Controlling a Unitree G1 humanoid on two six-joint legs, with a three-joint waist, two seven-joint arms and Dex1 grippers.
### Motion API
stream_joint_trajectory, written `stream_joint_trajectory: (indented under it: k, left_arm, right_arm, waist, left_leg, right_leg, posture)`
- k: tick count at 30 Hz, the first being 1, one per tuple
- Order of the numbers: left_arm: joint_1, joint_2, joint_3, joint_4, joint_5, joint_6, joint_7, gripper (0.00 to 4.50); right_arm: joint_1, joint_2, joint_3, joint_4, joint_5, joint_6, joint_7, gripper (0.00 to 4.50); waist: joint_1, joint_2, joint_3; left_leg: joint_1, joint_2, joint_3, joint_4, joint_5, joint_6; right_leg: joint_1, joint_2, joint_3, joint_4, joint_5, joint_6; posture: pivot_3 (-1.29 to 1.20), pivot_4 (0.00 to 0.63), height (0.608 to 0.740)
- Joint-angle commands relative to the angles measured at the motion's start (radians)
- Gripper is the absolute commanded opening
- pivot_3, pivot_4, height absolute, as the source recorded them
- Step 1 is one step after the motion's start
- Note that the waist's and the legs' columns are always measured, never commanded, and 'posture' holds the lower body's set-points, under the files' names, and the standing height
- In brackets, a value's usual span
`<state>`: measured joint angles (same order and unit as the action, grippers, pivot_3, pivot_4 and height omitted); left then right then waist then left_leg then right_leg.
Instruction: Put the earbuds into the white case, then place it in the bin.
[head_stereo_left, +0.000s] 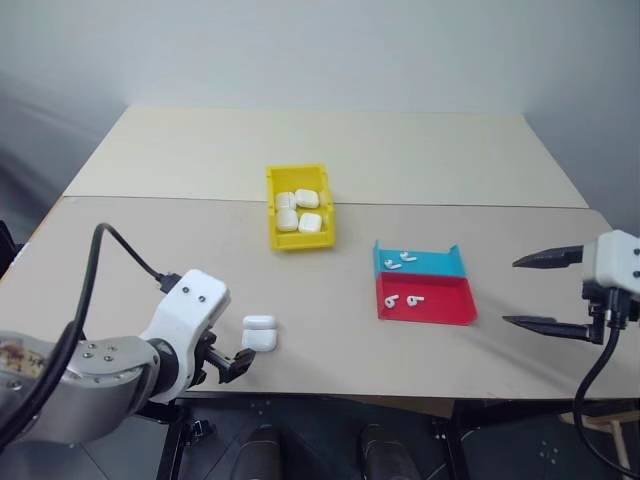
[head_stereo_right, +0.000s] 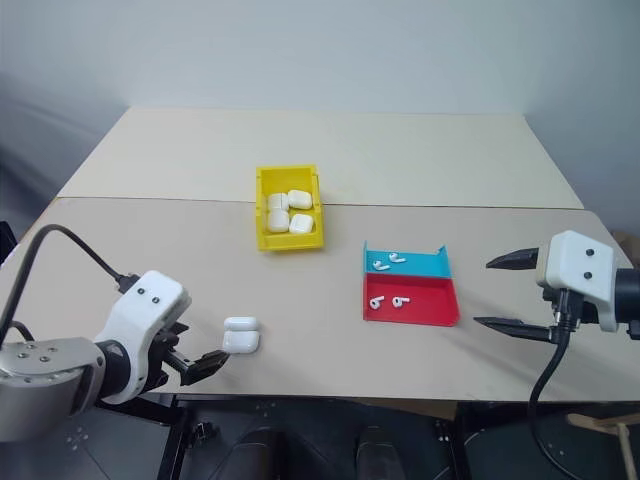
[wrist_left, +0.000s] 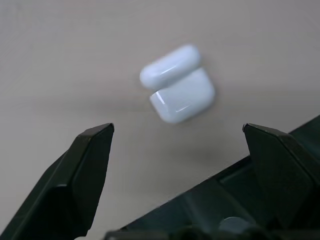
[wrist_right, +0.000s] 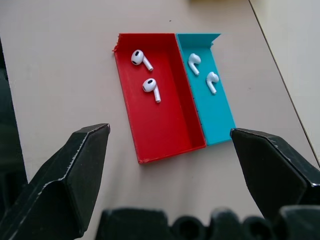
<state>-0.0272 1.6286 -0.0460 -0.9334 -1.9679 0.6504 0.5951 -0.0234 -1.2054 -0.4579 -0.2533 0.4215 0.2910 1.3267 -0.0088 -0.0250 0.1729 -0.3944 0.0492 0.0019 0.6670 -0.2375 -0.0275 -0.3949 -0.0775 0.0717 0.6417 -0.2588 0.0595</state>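
The white case (head_stereo_left: 260, 333) lies near the table's front edge with its lid hinged open, also seen close up as the case (wrist_left: 177, 85). My left gripper (head_stereo_left: 228, 362) is open just in front and to the left of it, not touching it. Two earbuds (wrist_right: 146, 72) lie in the red tray (wrist_right: 167, 125) and two more earbuds (wrist_right: 202, 71) in the blue tray (wrist_right: 220, 112). To the right of both trays, above the table, my right gripper (head_stereo_left: 512, 292) is open and empty. The yellow bin (head_stereo_left: 303, 240) stands at mid-table and holds several white cases.
The red tray (head_stereo_left: 450, 312) and blue tray (head_stereo_left: 440, 265) sit side by side, right of centre. A seam (head_stereo_left: 450, 204) crosses the table under the bin. Bare tabletop lies between the case and the trays.
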Motion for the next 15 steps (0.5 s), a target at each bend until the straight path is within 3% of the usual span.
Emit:
stream_joint_trajectory:
  k: [1, 4, 9, 12, 15]
  left_arm:
    - [0.002, 0.029, -0.088, -0.064, -0.004, -0.138, 0.056, 4.5]
    - [-0.065, -0.057, -0.233, -0.074, -0.004, -0.202, 0.181, 4.5]
    - [-0.295, -0.338, -0.478, -0.01, -0.004, -0.211, 0.467, 4.5]
    - [-0.393, -0.467, -0.57, 0.033, -0.004, -0.208, 0.614, 4.5]
    - [-0.444, -0.524, -0.613, 0.057, -0.004, -0.203, 0.712, 4.5]
  right_arm:
    - [-0.029, -0.037, -0.006, 0.012, 0.009, 0.013, 0.018, 4.47]
    - [-0.042, -0.054, -0.001, 0.019, 0.015, 0.022, 0.036, 4.47]
    - [-0.051, -0.068, -0.002, 0.01, 0.022, 0.051, 0.05, 4.47]
    - [-0.05, -0.068, -0.002, 0.005, 0.016, 0.063, 0.05, 4.47]
    - [-0.031, -0.065, -0.018, -0.009, 0.011, 0.074, 0.053, 4.47]
  waist:
    - [0.002, 0.0, 0.0]
    - [0.007, 0.001, 0.0]
    - [0.021, 0.001, -0.001]
    - [0.025, 0.001, -0.001]
    - [0.025, 0.001, -0.001]
  left_leg:
    - [0.001, 0.0, 0.0, 0.0, 0.0, 0.0]
    - [0.003, 0.0, 0.0, 0.0, 0.0, 0.0]
    - [0.008, 0.0, 0.0, 0.0, 0.0, 0.0]
    - [0.007, -0.001, 0.0, 0.0, 0.0, 0.0]
    - [0.006, -0.001, -0.001, 0.0, 0.0, 0.0]
  right_leg:
    - [0.001, 0.0, 0.0, -0.001, 0.0, 0.0]
    - [0.004, 0.0, 0.0, -0.001, 0.0, 0.0]
    - [0.009, 0.0, 0.0, -0.002, 0.0, 0.0]
    - [0.009, 0.0, 0.0, -0.002, 0.0, 0.0]
    - [0.008, 0.0, 0.0, -0.003, 0.0, 0.0]
  posture:
    - [0.0, 0.15, 0.74]
    - [0.0, 0.15, 0.74]
    - [0.0, 0.15, 0.74]
    - [0.0, 0.15, 0.74]
    - [0.0, 0.15, 0.74]
